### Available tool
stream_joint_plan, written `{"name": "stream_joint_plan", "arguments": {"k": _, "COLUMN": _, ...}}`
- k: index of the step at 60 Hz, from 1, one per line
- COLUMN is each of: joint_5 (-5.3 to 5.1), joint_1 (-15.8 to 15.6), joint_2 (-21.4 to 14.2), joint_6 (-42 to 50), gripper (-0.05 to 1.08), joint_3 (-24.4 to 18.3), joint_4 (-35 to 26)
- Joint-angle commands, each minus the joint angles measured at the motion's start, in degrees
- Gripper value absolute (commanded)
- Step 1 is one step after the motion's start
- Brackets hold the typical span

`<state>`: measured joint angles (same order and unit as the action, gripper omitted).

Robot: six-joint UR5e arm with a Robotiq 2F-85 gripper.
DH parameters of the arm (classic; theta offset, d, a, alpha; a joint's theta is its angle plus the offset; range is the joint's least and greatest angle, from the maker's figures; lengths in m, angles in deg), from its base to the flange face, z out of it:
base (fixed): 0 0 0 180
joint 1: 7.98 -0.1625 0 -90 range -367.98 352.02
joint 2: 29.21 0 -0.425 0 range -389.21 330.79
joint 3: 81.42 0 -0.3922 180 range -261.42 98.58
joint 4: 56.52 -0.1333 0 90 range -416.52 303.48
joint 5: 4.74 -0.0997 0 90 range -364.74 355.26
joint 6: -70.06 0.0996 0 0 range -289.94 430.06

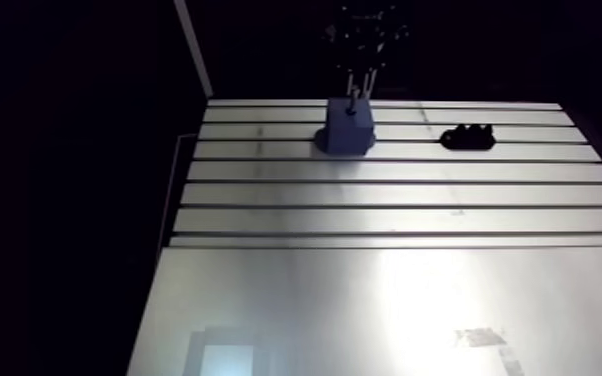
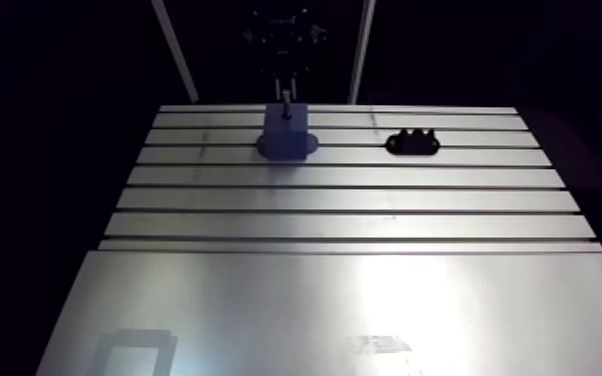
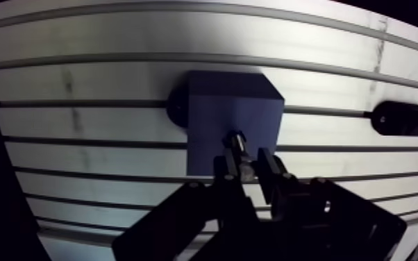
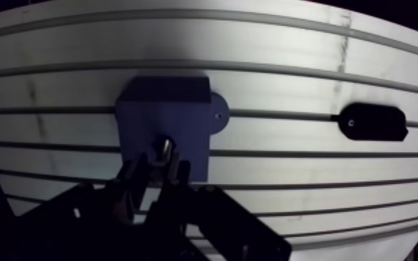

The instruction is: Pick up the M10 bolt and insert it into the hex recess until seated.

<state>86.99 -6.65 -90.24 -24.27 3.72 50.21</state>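
A dark blue block (image 3: 232,104) with a round base flange stands on the slotted table (image 3: 101,83) near its far edge. In the wrist view my gripper (image 3: 246,166) hovers right over the block's top face, shut on a small metal M10 bolt (image 3: 237,141). The bolt points down at the block's top, near its middle. The hex recess is hidden behind the bolt and fingers. In the arm view the gripper (image 1: 357,88) hangs just above the block (image 1: 348,128), and I cannot tell whether the bolt tip touches it.
A flat black oblong part (image 4: 373,122) lies on the table to the block's right, also seen in the arm view (image 2: 412,143). Long slots run across the table, with a smooth metal plate (image 2: 315,310) toward the front.
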Motion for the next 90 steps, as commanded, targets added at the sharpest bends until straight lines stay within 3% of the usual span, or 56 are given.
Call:
{"name": "stream_joint_plan", "arguments": {"k": 1, "joint_5": -0.63, "joint_1": -0.01, "joint_2": 0.0, "joint_6": 0.07, "gripper": 0.8, "joint_3": -0.09, "joint_4": 0.01}}
{"name": "stream_joint_plan", "arguments": {"k": 90, "joint_5": -0.54, "joint_1": 0.07, "joint_2": 0.44, "joint_6": -0.11, "gripper": 0.8, "joint_3": 0.42, "joint_4": 0.1}}
